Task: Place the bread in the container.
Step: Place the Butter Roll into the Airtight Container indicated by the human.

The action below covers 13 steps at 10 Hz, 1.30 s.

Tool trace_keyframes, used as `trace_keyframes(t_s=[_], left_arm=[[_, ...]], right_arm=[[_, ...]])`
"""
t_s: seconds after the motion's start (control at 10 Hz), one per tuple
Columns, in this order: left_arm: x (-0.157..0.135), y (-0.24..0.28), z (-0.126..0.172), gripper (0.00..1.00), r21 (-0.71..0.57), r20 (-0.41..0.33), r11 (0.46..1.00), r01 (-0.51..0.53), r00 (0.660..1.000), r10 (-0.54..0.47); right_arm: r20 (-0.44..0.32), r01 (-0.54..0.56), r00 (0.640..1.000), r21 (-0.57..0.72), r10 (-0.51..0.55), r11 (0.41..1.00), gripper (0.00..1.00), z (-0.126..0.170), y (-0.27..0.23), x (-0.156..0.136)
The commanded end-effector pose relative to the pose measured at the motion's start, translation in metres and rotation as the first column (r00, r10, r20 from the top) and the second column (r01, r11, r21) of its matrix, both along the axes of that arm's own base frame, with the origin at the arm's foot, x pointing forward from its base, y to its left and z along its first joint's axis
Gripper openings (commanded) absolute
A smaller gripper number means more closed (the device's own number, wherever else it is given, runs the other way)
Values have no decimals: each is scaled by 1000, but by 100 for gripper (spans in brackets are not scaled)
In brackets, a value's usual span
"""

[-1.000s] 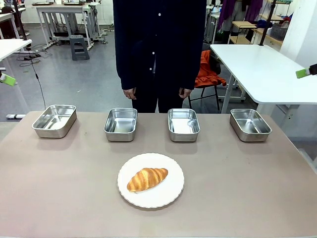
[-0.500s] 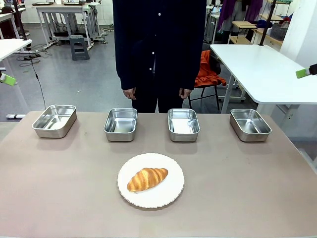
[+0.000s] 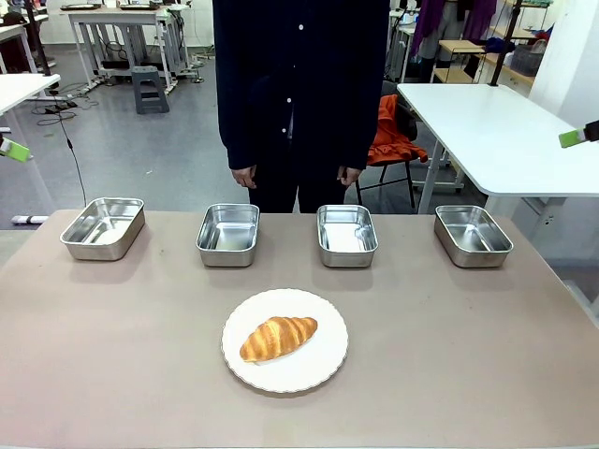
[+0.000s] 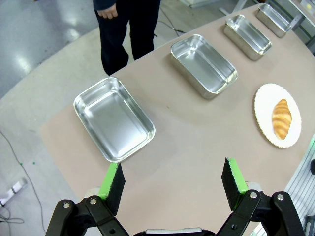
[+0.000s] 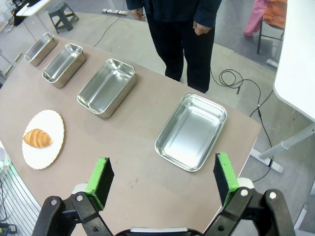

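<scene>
The bread (image 3: pixel 278 337) is a golden-brown croissant lying on a round white plate (image 3: pixel 323 370) at the table's near middle. Behind it, several identical steel pans stand empty in a row (image 3: pixel 103 227) (image 3: pixel 228 234) (image 3: pixel 346 234) (image 3: pixel 473 234); I cannot tell which one is the container. My left gripper (image 4: pixel 172 177) hangs open high above the left end of the row, with the bread (image 4: pixel 281 118) far off. My right gripper (image 5: pixel 162 172) is open high above the right end, also far from the bread (image 5: pixel 37 138). Both hold nothing.
A person in dark clothes stands at the far edge behind the two middle pans, with hands (image 3: pixel 246 176) (image 3: pixel 349 175) hanging down. A white table (image 3: pixel 496 131) and a chair with orange cloth (image 3: pixel 391 140) stand behind on the right.
</scene>
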<state>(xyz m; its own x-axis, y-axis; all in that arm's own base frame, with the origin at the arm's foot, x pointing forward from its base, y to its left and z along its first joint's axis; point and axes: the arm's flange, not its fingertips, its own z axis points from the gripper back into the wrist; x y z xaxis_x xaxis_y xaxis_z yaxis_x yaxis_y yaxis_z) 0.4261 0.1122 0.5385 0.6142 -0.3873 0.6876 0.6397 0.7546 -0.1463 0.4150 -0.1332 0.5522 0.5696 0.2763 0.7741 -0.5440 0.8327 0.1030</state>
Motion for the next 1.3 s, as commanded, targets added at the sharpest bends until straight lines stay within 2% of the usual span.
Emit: trace_keyframes(t_s=[0.0,1.2], left_arm=[[0,0,2,100,-5,7,1000,-5,1000,5],[0,0,2,100,-5,7,1000,-5,1000,5]], right_arm=[[9,-5,1000,19,5,1000,100,0,0,1],[9,-5,1000,19,5,1000,100,0,0,1]])
